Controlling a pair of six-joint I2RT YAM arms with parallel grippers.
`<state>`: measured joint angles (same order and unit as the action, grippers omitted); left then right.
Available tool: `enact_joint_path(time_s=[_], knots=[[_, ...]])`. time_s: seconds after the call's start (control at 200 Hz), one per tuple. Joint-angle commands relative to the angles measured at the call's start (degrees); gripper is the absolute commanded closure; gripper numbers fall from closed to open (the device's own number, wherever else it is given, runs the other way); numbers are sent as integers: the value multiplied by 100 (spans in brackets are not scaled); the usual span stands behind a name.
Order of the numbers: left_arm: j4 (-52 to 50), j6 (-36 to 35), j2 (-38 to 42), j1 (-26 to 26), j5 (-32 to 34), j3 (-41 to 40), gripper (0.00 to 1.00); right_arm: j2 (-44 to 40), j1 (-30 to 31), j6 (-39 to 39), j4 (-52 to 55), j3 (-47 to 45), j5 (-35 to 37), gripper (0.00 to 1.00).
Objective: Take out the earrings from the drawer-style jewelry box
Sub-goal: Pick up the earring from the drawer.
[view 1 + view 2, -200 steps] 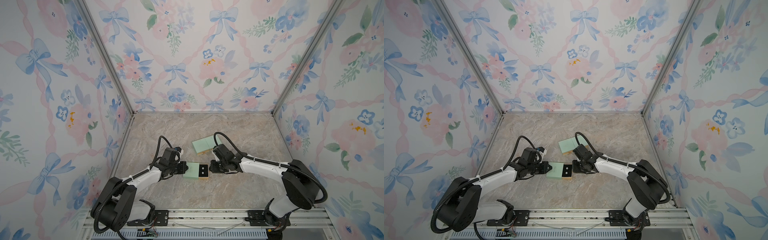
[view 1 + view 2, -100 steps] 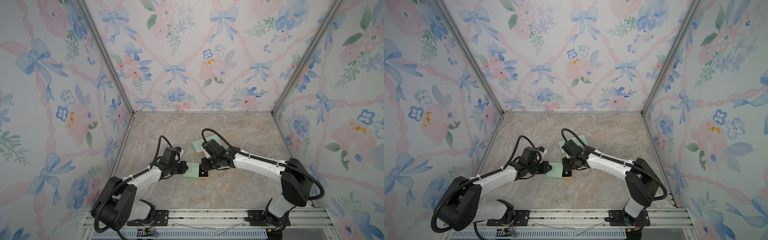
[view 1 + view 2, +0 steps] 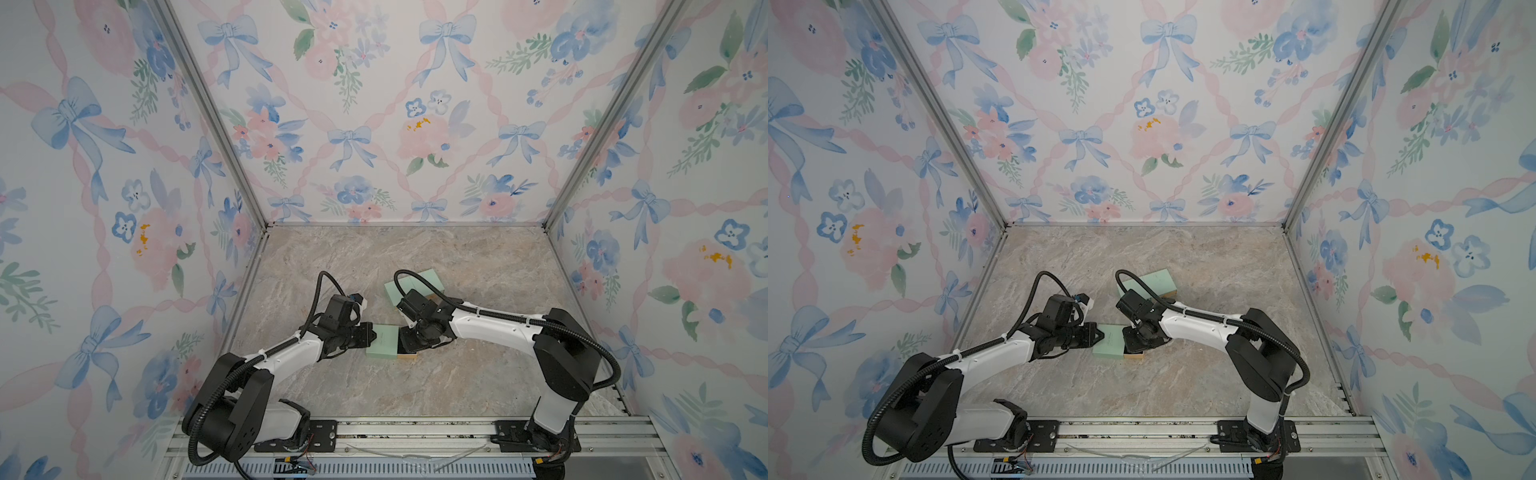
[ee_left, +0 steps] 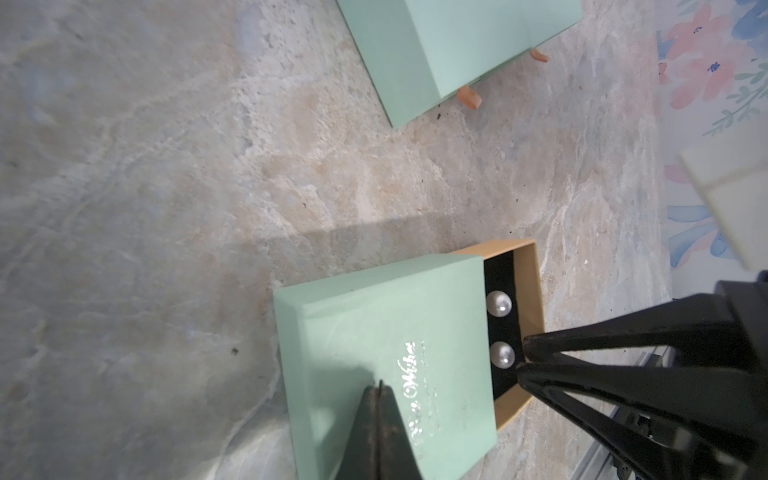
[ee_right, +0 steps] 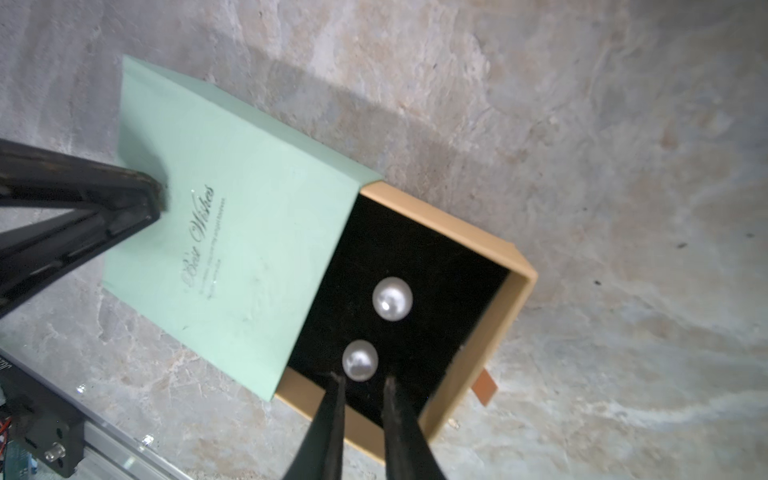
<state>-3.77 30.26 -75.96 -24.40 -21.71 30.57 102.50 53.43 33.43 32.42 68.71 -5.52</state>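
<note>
- Left claw (image 4: 379, 386), pinched together, presses down on our jewelry box (image 4: 374, 332).
- Right claw (image 5: 361, 380), tips apart, sits at the nearer earring (image 5: 360, 360); next we close gently and lift.

Worktop (image 3: 415, 386): marbled beige-grey stone pattern, lying under both pairs of jaws. Second mint-green box (image 3: 434, 279), also seen at (image 3: 1163, 279): flat on the worktop, beyond the right jaws toward the back wall and apart from them. The left wrist view (image 4: 457, 45) shows it closed, with two orange ribbon tabs (image 4: 469, 94) at one edge. Walls (image 3: 374, 124): wallpaper of blue bows, pink ribbons and flowers, on three sides around the jaws. Aluminium corner posts (image 3: 208, 112): two, slanting. Aluminium rail (image 3: 415, 432): along the front edge, on the near side of both jaws.
</note>
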Motion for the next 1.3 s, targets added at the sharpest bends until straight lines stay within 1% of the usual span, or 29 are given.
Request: enact_joint_path(time_s=[0.0, 0.83, 1.045, 1.295], knots=[[-660, 31, -296, 23, 721, -275, 100, 134, 71, 81, 63, 143, 13, 79], [-616, 40, -296, 22, 739, -346, 100, 306, 53, 137, -217, 115, -103, 75], [-613, 32, -313, 22, 739, -353, 100, 341, 45, 138, -227, 104, -103, 75], [-606, 32, -341, 22, 730, -350, 100, 358, 34, 137, -219, 91, -108, 79]])
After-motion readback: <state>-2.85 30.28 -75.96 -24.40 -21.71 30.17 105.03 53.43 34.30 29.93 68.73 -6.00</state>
